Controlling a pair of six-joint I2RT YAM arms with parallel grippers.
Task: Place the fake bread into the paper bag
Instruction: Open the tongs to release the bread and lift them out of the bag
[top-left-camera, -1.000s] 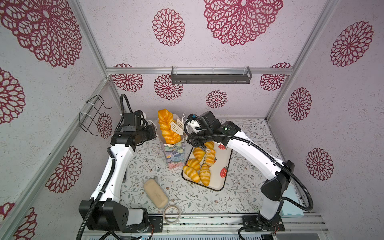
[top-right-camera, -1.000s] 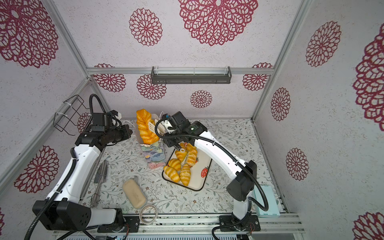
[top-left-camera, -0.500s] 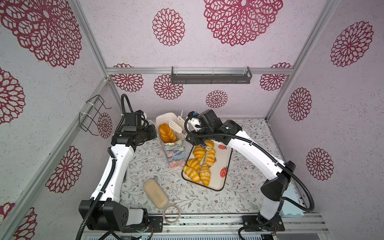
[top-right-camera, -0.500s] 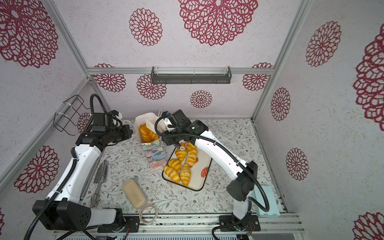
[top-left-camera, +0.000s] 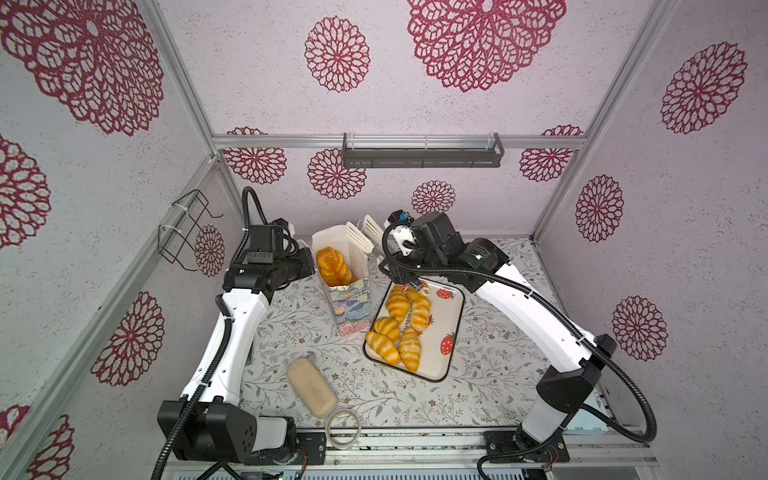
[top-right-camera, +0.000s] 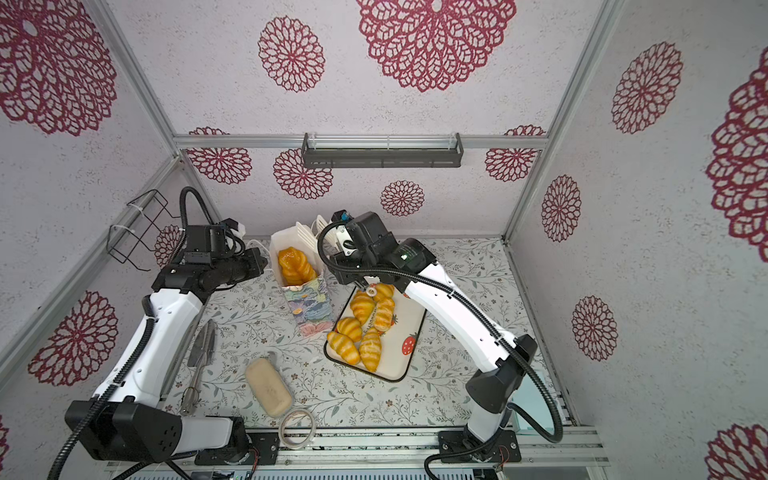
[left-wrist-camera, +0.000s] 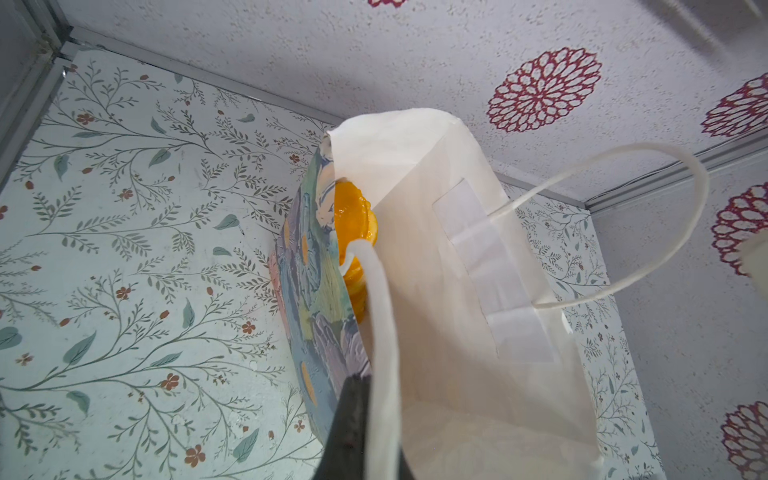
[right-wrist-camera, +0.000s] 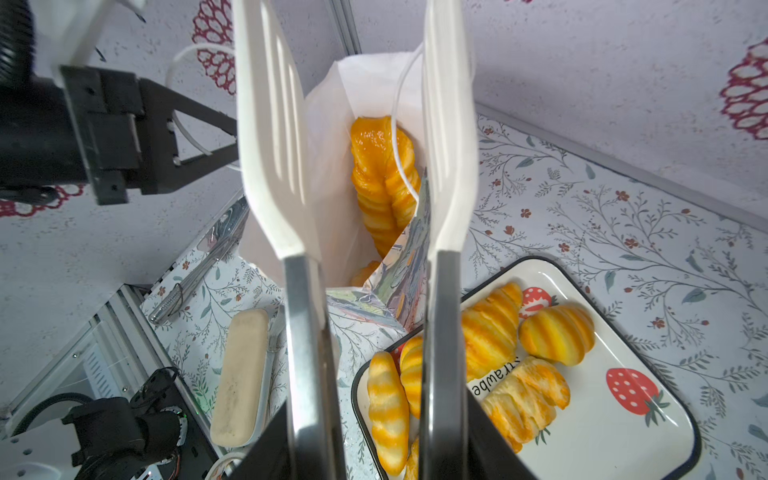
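Observation:
The paper bag (top-left-camera: 351, 307) (top-right-camera: 309, 307) stands upright left of the strawberry tray (top-left-camera: 451, 316) (top-right-camera: 409, 328). A glossy braided loaf (top-left-camera: 334, 266) (top-right-camera: 296, 266) (left-wrist-camera: 353, 220) (right-wrist-camera: 382, 178) lies inside it, free of the tongs. Several striped croissants (top-left-camera: 399, 328) (top-right-camera: 365, 320) (right-wrist-camera: 490, 328) lie on the tray. My left gripper (top-left-camera: 309, 266) (top-right-camera: 264, 266) (left-wrist-camera: 365, 386) is shut on the bag's near rim and cord handle. My right gripper (top-left-camera: 399, 266) (right-wrist-camera: 374, 436) holds white-tipped tongs (right-wrist-camera: 274, 145), whose paddles stand apart and empty over the bag's mouth.
A pale beige block (top-left-camera: 311, 388) (top-right-camera: 268, 386) and a tape ring (top-left-camera: 343, 426) lie near the front edge. Metal utensils (top-right-camera: 199, 357) lie under the left arm. A wire basket (top-left-camera: 183, 226) hangs on the left wall, a dark shelf (top-left-camera: 422, 151) on the back wall.
The braided loaf, held high over the bag a second ago, has dropped into it. The tongs have spread apart and let it go. The left gripper has kept its hold.

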